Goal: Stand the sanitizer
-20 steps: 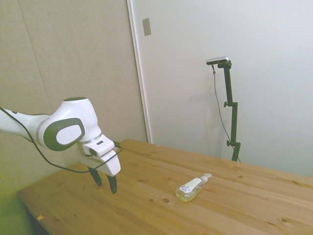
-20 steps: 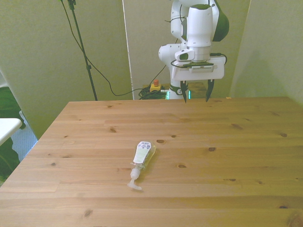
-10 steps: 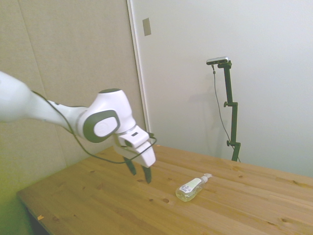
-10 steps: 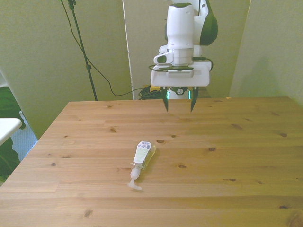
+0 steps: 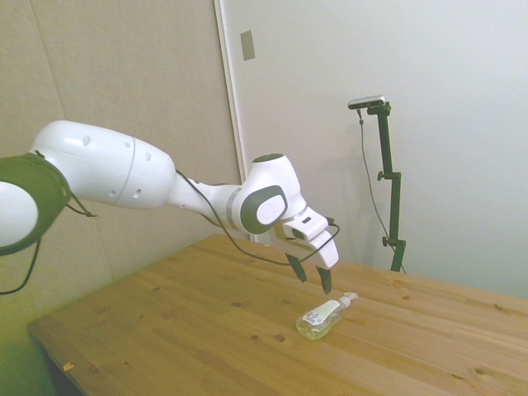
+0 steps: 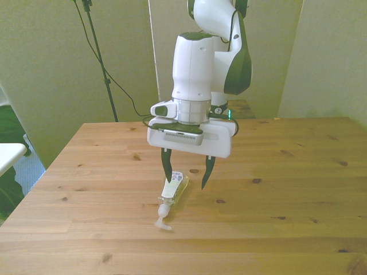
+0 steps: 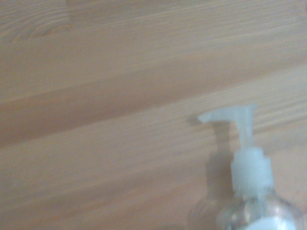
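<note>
The sanitizer lies flat on the wooden table, a small clear bottle of yellowish liquid with a white label and a white pump top. Its pump points toward the table's near edge in the front view. My gripper hangs open just above the bottle's body, fingers pointing down and spread wider than the bottle. Nothing is between the fingers. The wrist view shows the pump top and the bottle's shoulder close up and blurred.
Bare wooden boards surround the bottle on all sides. A white object sits beyond the table at the front view's left edge. Walls stand behind the table.
The arm has stretched out from the table's far edge across the table. The gripper now hangs over the sanitizer, still open. The bottle has not moved.
</note>
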{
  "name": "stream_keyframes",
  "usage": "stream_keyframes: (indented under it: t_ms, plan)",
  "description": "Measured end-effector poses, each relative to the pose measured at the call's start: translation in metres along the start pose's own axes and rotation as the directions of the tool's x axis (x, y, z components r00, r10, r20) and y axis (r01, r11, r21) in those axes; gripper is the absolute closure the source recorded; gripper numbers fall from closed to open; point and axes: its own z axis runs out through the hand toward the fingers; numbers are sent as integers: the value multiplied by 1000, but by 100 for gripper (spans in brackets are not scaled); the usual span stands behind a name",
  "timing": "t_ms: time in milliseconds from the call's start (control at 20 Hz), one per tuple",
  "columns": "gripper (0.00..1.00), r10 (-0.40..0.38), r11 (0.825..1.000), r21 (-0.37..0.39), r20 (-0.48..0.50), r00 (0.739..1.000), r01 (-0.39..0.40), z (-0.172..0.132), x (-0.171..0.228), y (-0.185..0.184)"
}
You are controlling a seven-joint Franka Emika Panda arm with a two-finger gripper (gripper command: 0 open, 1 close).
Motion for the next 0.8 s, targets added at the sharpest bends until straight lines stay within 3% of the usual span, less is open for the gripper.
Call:
stream_keyframes:
  t_ms: [350,800]
  plan:
    - [0,35,999,-38,-23,999,-36,30,38,-11]
    - [0,54,997,-60,-12,998,-55,57,46,-5]
